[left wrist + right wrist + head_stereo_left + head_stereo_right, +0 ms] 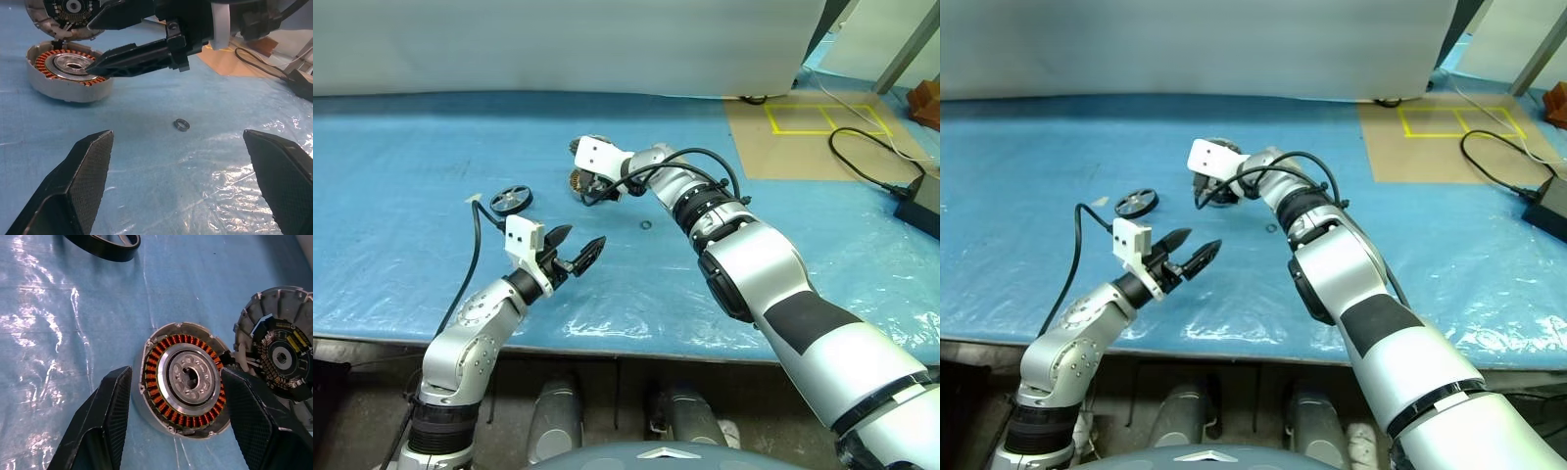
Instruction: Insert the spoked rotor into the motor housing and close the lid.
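Nearest, the left pincer [576, 251] is held spread and empty above the blue-covered table [411, 176]. Just beyond it, the spoked rotor [511, 200] lies flat on the table, ungrasped and well apart from the motor housing [183, 379]. Farther on, the right pincer [171, 416] is part open above the open housing, nothing pinched; the lid [281, 355] stands tilted beside the housing, attached by wires. Insertion is judged not yet begun; next, the rotor must be gripped and carried over the coils.
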You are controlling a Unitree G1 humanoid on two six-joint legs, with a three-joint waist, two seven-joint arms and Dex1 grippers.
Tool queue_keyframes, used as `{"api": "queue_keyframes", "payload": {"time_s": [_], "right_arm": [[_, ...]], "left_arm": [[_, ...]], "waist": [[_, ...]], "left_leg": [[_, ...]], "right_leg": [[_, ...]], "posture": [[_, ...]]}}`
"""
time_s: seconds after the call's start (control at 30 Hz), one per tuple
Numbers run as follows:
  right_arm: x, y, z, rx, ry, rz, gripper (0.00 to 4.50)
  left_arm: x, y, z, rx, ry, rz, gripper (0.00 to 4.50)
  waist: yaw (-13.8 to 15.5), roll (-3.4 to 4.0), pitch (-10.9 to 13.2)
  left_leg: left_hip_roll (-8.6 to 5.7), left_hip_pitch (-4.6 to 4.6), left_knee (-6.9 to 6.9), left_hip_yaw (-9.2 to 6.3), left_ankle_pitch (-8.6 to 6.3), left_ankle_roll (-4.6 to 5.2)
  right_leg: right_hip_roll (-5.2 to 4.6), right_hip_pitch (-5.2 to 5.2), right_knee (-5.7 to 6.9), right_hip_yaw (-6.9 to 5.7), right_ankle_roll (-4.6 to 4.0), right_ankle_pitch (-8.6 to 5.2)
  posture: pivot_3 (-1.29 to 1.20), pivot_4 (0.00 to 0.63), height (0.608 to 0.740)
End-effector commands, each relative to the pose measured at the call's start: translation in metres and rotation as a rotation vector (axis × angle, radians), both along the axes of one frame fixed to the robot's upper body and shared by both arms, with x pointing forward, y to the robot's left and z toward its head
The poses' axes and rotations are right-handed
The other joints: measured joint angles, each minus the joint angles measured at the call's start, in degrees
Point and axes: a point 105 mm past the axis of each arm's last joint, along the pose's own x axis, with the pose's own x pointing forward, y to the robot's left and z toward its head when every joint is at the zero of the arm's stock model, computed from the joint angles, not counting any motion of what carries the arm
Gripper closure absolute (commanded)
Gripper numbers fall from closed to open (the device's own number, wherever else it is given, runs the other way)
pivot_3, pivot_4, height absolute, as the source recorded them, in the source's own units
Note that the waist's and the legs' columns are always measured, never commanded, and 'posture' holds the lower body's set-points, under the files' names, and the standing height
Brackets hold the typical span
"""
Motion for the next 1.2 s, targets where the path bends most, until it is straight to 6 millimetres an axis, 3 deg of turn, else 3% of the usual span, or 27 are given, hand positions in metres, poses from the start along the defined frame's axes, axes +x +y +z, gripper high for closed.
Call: {"api": "queue_keyframes", "payload": {"time_s": [0.03,0.23,0.6,0.97,1.07,1.2], "right_arm": [[-0.001,0.004,-0.003,-0.015,-0.017,0.002,1.43],[-0.004,0.002,-0.023,-0.057,0.009,-0.006,1.43],[0.000,-0.008,-0.034,-0.091,-0.006,-0.058,1.43],[-0.008,0.002,-0.043,-0.104,0.013,-0.020,1.43],[-0.008,0.003,-0.043,-0.115,0.007,-0.011,2.07],[-0.008,0.002,-0.043,-0.125,-0.001,-0.011,3.34]], "left_arm": [[-0.004,-0.001,0.009,-0.001,-0.045,0.002,0.00],[-0.005,-0.004,0.008,-0.012,-0.041,0.008,0.00],[-0.007,-0.005,0.007,-0.014,-0.038,0.022,0.00],[-0.009,-0.006,0.007,-0.013,-0.036,0.030,0.00],[-0.011,-0.007,0.007,-0.013,-0.036,0.033,0.00],[-0.011,-0.007,0.007,-0.016,-0.034,0.038,0.00]], "waist": [[0.05,0.00,0.00],[0.12,0.01,0.00],[0.08,0.01,0.01],[0.05,0.01,0.01],[0.04,0.01,0.01],[0.04,0.02,0.00]], "left_leg": [[0.00,0.00,0.00,0.00,0.00,0.00],[-0.01,0.00,0.02,0.00,0.01,-0.02],[-0.01,0.00,0.02,0.00,0.02,-0.07],[0.00,0.02,0.02,0.00,-0.03,-0.13],[0.00,0.02,0.02,0.00,-0.07,-0.22],[0.00,0.05,0.02,0.00,-0.07,-0.22]], "right_leg": [[0.00,0.00,0.00,0.00,0.00,0.00],[0.00,0.02,0.00,0.00,0.00,0.00],[0.00,0.01,0.01,0.00,0.00,0.00],[0.00,0.02,0.02,0.00,0.00,0.00],[0.00,0.02,0.02,0.00,0.00,0.00],[0.00,0.04,0.02,0.00,0.00,0.00]], "posture": [[0.00,0.150,0.740],[0.00,0.150,0.740],[0.00,0.150,0.740],[0.00,0.150,0.740],[0.00,0.150,0.740],[0.00,0.150,0.740]]}}
